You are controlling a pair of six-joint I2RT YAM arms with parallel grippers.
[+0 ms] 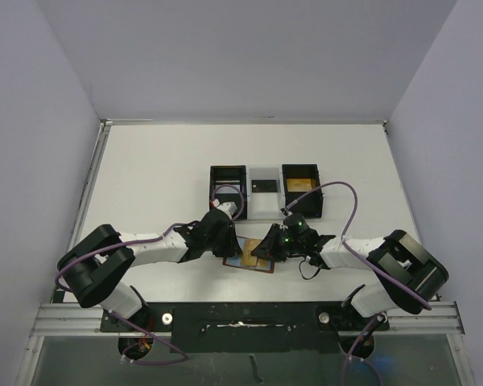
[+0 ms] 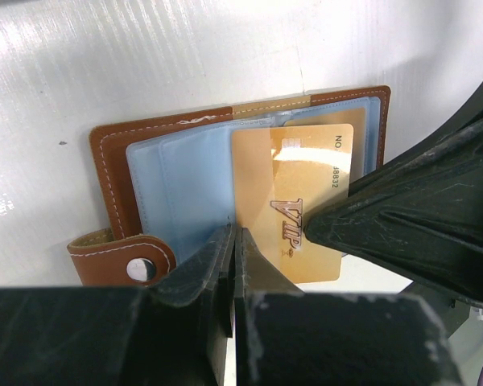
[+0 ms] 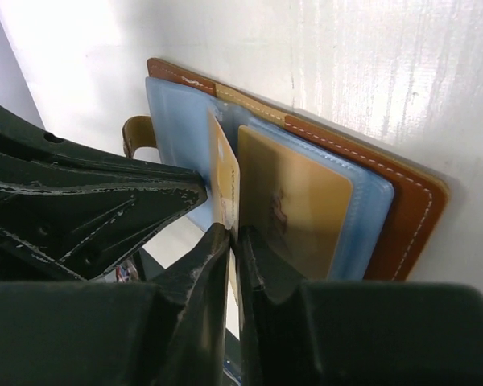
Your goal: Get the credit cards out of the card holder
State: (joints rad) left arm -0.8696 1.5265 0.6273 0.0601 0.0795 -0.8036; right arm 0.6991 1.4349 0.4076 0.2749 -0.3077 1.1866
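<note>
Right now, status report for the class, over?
Left fingers shut, tips on card holder. Right fingers shut on gold credit card, partly out. Second card in pocket. Nothing blocking.

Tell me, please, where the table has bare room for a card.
Bare table lies left of the tray, right of it and behind it. Crowded: between tray and near edge, where left gripper and right gripper meet at the card holder.

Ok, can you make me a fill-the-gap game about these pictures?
The wallet is ___, not shut.
The right gripper pinches a ___ card.
That card's big letters spell ___.
The tray has ___ compartments.
Missing words: open, gold, VIP, three.
</note>
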